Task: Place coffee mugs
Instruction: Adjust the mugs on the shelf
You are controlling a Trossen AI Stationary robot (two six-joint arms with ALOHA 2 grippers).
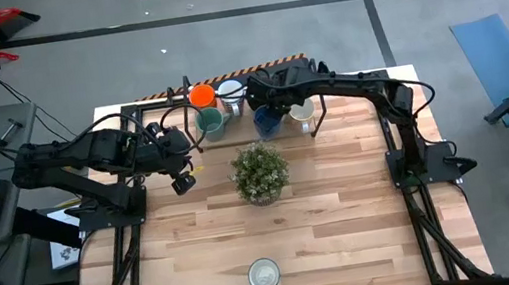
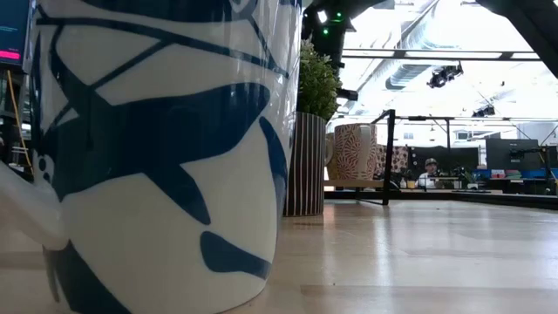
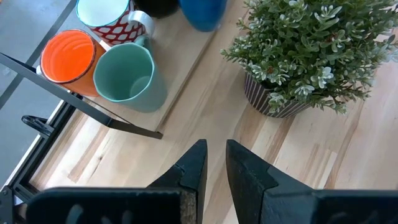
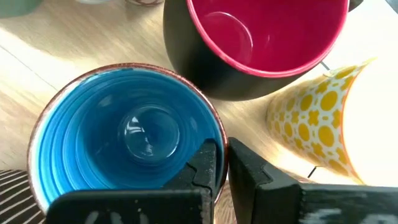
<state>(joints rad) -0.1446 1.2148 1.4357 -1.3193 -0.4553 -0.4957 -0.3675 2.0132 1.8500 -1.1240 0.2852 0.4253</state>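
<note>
Several coffee mugs stand on their bases on a pale board at the table's far side: orange, teal-green, white with a red pattern, blue, black with a red inside and cream with a yellow pattern. My right gripper reaches in from the right and is shut on the blue mug. My left gripper hovers left of the plant, its fingers narrowly open with nothing between them. A white-and-blue mug stands alone near the front edge. My right gripper has the blue mug's rim between its two fingers, one finger inside the cup and one outside. The fingers come from above, slanting steeply down. The mug stands upright with its mouth up; whether its base is on the board does not show.
A leafy potted plant stands mid-table between the mug group and the lone mug. A black metal frame borders the board. In the low view the white-and-blue mug fills the left half. Bare wood lies on the near half.
</note>
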